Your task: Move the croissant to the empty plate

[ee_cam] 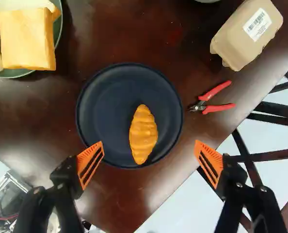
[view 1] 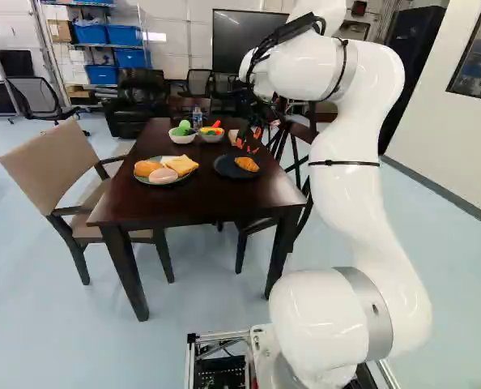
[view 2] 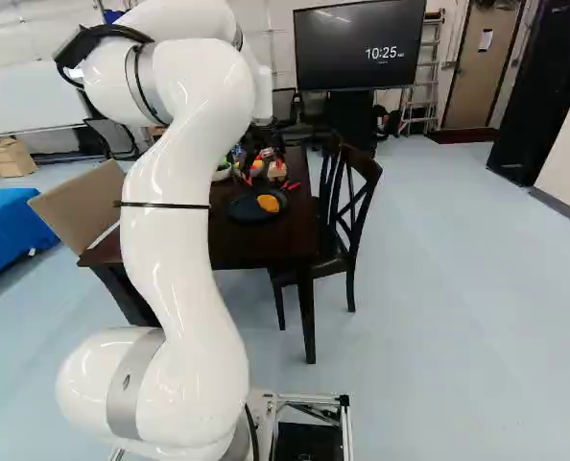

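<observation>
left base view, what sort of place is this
Probably a lab or workshop with a mock dining spot: blue bins on shelving and a large screen stand beyond a dark dining table.

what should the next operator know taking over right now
Gripper: open and empty, above the dark plate, fingers spread wide.
Croissant: lies on the dark plate, off its middle, touched by neither finger.
Bread: on the green plate with other food.
Pliers and carton: on the table beside the dark plate.
Done: the croissant is on the dark plate, which holds nothing else.
Left: it seems only to back the arm away.
</observation>
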### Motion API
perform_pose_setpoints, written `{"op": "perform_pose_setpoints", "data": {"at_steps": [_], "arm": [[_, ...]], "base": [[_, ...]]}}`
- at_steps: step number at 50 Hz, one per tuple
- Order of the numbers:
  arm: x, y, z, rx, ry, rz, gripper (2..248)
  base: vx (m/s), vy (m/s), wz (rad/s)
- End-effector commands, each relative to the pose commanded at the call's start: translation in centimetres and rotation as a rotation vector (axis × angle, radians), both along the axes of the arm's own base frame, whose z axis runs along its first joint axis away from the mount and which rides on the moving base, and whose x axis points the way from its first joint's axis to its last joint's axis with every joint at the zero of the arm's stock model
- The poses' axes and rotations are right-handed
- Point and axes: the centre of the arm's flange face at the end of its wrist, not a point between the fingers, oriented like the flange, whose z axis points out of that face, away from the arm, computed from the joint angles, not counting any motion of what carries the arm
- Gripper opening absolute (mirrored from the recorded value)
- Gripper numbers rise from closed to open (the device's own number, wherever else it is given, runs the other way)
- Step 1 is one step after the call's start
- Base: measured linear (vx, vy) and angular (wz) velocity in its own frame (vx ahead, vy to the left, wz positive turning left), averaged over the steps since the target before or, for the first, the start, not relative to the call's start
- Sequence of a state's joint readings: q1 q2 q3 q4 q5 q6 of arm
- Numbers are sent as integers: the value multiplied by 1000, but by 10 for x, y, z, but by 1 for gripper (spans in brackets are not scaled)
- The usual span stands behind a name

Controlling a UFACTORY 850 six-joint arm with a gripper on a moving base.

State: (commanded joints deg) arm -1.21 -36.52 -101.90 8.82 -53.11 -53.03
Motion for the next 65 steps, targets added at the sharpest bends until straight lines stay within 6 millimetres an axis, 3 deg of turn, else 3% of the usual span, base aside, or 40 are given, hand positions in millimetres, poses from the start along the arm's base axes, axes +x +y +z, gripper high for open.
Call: {"op": "perform_pose_setpoints", "data": {"at_steps": [42, 65], "arm": [[-2, 2, 59, 7, 2, 19, 247], [-2, 2, 58, 7, 0, 17, 247]], "base": [[0, 0, 0], [0, 0, 0]]}}
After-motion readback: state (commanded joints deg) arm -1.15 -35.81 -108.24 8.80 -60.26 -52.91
